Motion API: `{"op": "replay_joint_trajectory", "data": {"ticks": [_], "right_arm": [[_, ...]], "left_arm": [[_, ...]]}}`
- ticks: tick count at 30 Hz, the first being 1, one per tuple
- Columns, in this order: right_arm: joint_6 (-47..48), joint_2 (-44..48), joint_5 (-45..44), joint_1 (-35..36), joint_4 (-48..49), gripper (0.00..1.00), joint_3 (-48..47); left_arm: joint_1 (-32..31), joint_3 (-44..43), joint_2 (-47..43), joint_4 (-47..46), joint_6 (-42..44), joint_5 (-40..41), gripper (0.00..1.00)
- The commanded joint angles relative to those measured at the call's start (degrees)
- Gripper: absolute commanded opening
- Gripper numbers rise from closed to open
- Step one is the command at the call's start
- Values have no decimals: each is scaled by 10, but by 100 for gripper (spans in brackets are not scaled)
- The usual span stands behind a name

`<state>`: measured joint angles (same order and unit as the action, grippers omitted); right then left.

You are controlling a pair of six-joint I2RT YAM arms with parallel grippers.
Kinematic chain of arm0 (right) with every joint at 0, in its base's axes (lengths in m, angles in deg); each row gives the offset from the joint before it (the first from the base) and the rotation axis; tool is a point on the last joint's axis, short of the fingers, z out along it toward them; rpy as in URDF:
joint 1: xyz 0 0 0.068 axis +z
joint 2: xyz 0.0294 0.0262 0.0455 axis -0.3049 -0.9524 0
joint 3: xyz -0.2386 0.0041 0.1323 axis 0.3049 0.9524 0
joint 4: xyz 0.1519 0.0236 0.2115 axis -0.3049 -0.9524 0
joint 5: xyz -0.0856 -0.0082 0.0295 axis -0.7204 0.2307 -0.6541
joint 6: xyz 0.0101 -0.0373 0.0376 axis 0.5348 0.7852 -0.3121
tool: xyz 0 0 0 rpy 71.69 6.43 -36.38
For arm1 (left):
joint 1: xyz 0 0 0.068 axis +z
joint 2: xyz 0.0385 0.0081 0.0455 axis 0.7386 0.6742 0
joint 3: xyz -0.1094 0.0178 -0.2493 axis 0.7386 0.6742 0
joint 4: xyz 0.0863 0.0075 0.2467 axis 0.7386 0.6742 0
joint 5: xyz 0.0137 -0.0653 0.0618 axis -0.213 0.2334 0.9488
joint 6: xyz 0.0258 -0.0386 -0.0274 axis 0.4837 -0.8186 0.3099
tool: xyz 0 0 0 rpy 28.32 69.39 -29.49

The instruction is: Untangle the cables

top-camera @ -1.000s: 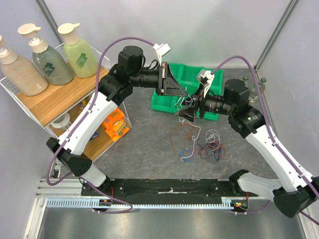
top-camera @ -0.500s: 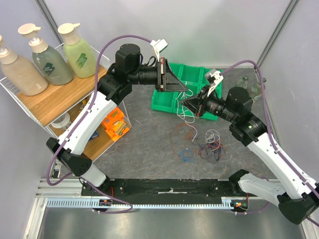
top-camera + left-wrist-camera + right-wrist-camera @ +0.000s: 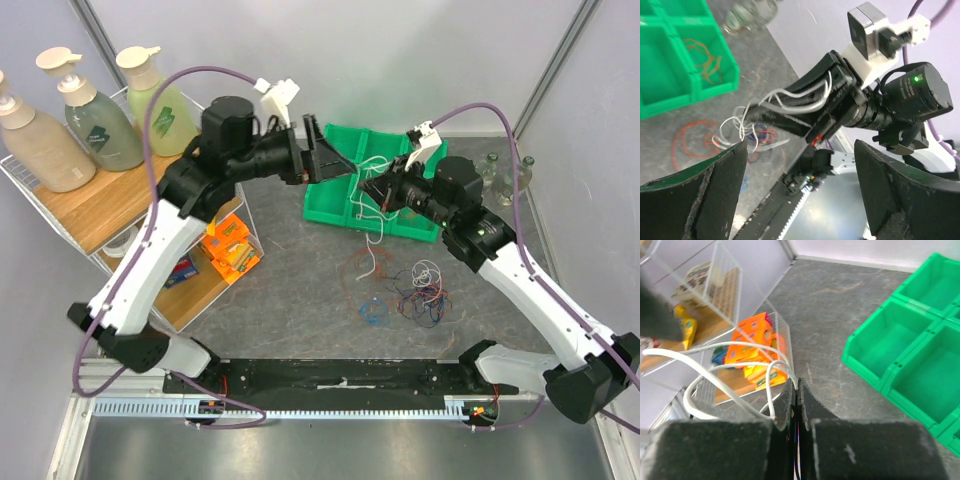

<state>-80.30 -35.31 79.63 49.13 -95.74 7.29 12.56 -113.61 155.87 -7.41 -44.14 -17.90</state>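
Backed away and spread wide, left gripper (image 3: 335, 157) leaves looping white cable (image 3: 715, 362) pinched in right gripper (image 3: 796, 390).

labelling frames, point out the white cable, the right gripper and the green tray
white cable (image 3: 795, 105), left wrist view, on the held straight strands
right gripper (image 3: 795, 386), right wrist view, between its shut fingertips
green tray (image 3: 885, 347), right wrist view, bare floor of a compartment

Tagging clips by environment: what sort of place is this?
Probably a lab robot cell: left arm and right arm mounted on a base plate, plain panel walls, staged pump bottles and green tray.
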Motion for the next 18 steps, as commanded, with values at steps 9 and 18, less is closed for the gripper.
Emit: {"op": "replay_joint_trajectory", "data": {"ticks": [9,18], "right_arm": [[39,-125,-211,-27,73,0,-91],[0,-250,-150,-101,230,0,-91]], "left_arm": [[2,59,-146,22,109,103,78],[1,108,-200,30,80,76,75]]}}
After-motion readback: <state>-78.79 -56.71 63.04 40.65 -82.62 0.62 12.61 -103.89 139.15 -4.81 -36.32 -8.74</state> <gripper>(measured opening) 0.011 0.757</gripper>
